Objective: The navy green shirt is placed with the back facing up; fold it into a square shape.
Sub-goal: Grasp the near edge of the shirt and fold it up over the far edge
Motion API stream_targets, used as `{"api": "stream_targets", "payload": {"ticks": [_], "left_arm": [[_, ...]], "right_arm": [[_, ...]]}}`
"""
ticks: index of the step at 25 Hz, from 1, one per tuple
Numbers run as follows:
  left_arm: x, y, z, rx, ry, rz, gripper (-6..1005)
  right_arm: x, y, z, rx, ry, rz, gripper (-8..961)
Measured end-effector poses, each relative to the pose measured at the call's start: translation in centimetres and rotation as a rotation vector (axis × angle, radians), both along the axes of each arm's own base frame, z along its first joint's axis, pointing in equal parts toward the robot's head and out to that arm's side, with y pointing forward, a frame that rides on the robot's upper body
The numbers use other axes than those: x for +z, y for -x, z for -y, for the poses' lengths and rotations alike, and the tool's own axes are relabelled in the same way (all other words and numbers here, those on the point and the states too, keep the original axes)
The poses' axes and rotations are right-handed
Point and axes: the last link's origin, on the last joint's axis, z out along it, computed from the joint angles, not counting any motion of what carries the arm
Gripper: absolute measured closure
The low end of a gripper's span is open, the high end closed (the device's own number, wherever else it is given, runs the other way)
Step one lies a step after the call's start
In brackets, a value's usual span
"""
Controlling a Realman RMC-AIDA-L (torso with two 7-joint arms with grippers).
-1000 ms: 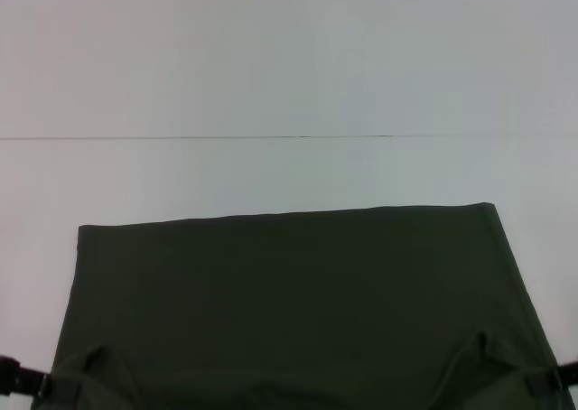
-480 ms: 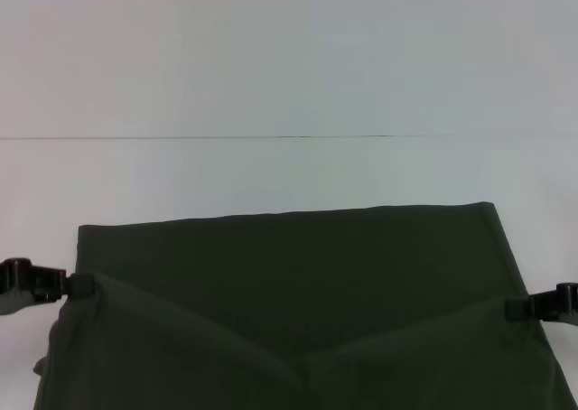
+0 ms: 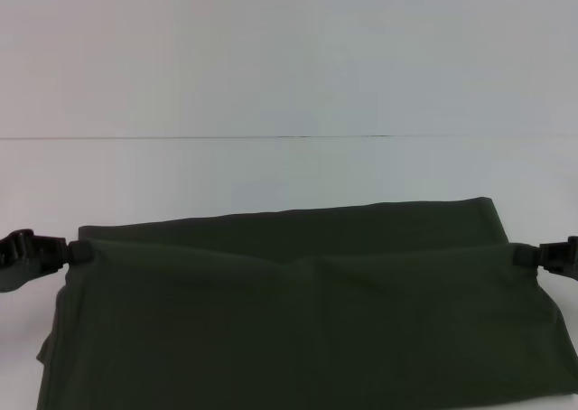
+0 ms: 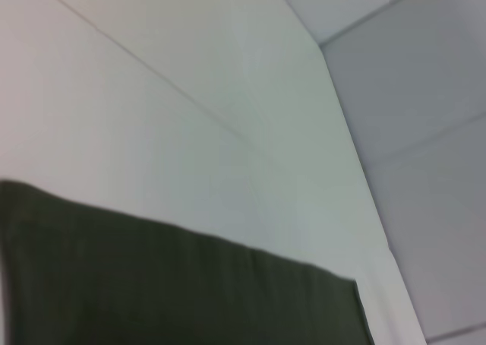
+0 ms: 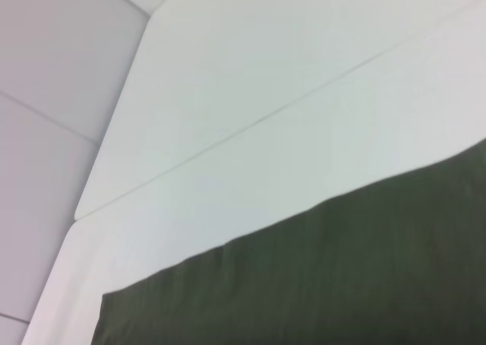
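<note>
Left gripper (image 3: 74, 252): mine, at the left edge of the navy green shirt (image 3: 298, 320), clamped on the corner of the layer I am carrying toward the far side. The pinch is on very little cloth, so the corner could slide out if I pull outward or speed up.

Shirt, left side: the lifted layer's left edge sits just short of the far hem below it. Near the lower left a small lump of fabric pokes out past the side edge; I judge that if it stays trapped under the fold, the square will have a ragged left side.

Shirt, middle: it lies on the near half of the white tabletop (image 3: 289, 76), plain side up, with the carried edge sagging into a shallow dip between my two grips. If I set it down slack like this, the dip will probably land as a crease or a curved edge. Keeping both arms apart enough to hold the edge taut would prevent it.

Shirt, far edge: a narrow strip of the lower layer shows beyond the carried edge, wider on the right than on the left. That hints the fold is going on slightly skewed; releasing now would likely leave the hems unmatched.

Right gripper (image 3: 522, 256): mine, at the right edge, closed on the other corner of the same layer. If one arm travels farther than the other, the fold twists.

Wrist views: both show only cloth, tabletop and the grey surface beyond, so I cannot check the bite from there.
</note>
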Motion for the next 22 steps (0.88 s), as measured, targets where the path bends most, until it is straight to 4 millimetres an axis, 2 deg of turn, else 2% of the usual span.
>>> {"api": "stream_targets", "payload": {"ticks": [9, 22], "left_arm": [[-0.3, 0.9, -0.9, 0.064, -0.11, -0.018, 907], [-1.3, 1.4, -2.4, 0.119, -0.211, -0.056, 896]], "right_arm": [[-0.7, 0.5, -2.1, -0.02, -0.109, 0.025, 926], [-1.8, 2.3, -5.7, -0.023, -0.193, 0.1, 926]]}}
